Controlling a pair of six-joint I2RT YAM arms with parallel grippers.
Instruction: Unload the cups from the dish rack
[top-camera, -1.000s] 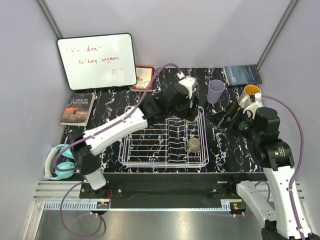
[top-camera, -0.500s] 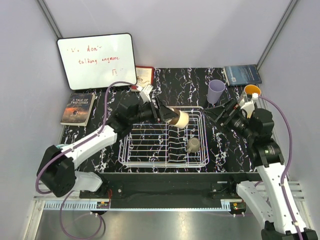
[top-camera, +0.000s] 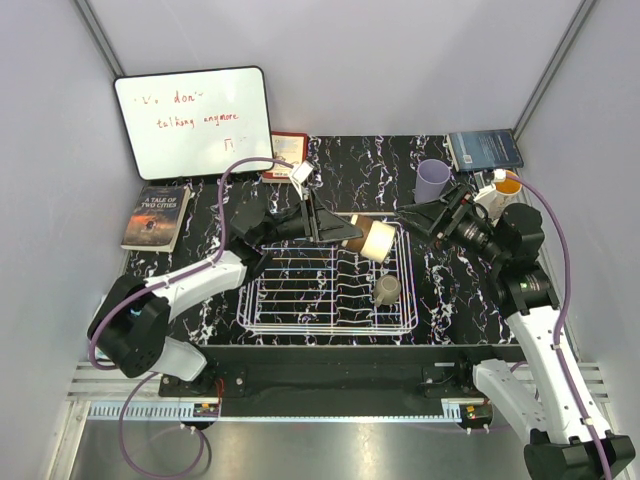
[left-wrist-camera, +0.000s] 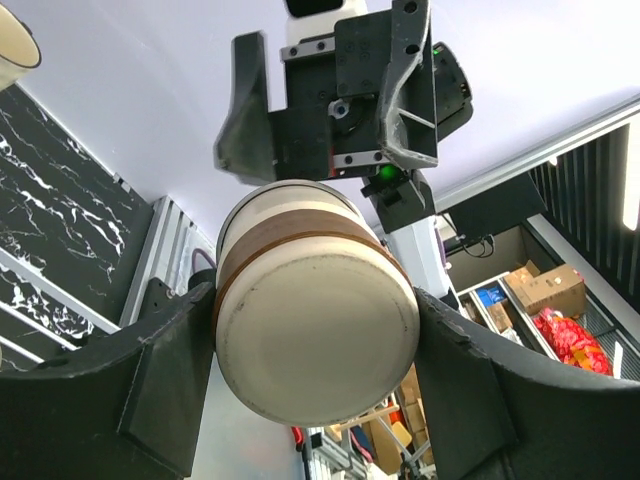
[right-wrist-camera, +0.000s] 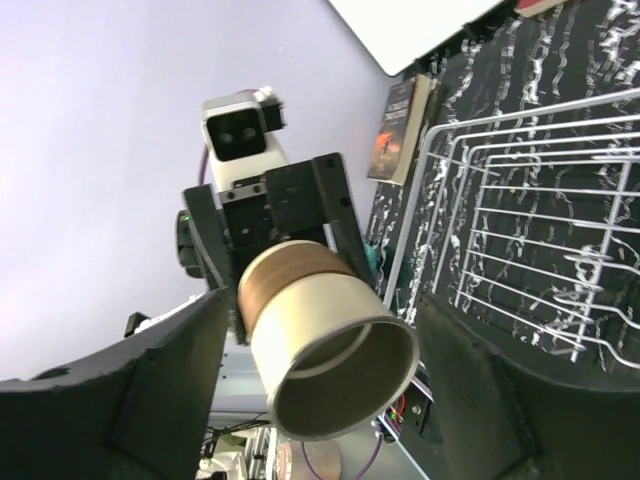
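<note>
Our left claw (top-camera: 350, 231) grips the cream cup (top-camera: 377, 240), the one with a brown band, near its base. It holds the cup on its side in the air over the far right corner of the dish rack (top-camera: 322, 327), mouth pointing right. Our right claw (top-camera: 424, 217) faces that mouth with its jaws spread wide, near the cup and not touching it. A small olive-grey cup (top-camera: 387, 290) sits in the rack's right side. A lavender cup (top-camera: 432, 181) stands on the desk (top-camera: 340, 165) beyond the rack.
</note>
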